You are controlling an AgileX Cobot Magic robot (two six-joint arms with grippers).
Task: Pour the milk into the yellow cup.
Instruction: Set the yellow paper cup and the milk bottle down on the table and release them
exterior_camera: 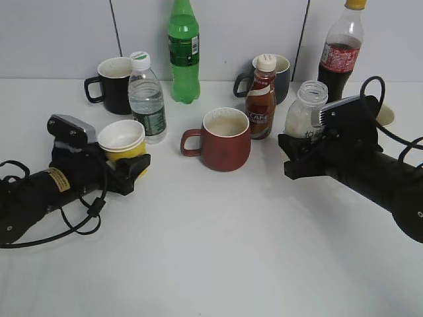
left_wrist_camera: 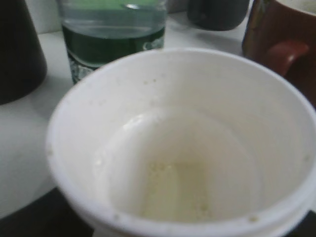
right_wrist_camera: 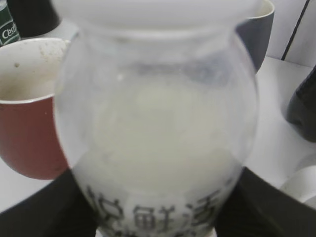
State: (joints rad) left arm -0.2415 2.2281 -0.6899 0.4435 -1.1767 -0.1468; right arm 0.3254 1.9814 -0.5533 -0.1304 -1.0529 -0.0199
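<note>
White counter (exterior_camera: 218, 251), cluttered along the far edge. Left hand (exterior_camera: 129, 173) near the left edge, clamped around the small tapered yellow paper cup (exterior_camera: 123, 142); the cup stands upright, its white inside holding only a thin pale film at the bottom (left_wrist_camera: 177, 192). Right hand (exterior_camera: 297, 155) toward the right edge, closed on the lower part of the small clear wide-necked plastic milk bottle (exterior_camera: 305, 111), which is upright, uncapped and partly filled with creamy white liquid; dark Chinese characters run across its label (right_wrist_camera: 163, 217). Between the two hands sits a red-brown handled mug (exterior_camera: 221, 140), just left of a brown coffee bottle with a white cap (exterior_camera: 262, 99). A clear water bottle with a green label (exterior_camera: 147, 99) stands just behind the yellow cup. Along the far edge: black mug (exterior_camera: 112, 84), green plastic bottle (exterior_camera: 183, 53), dark grey mug (exterior_camera: 281, 78), cola bottle (exterior_camera: 342, 46).
</note>
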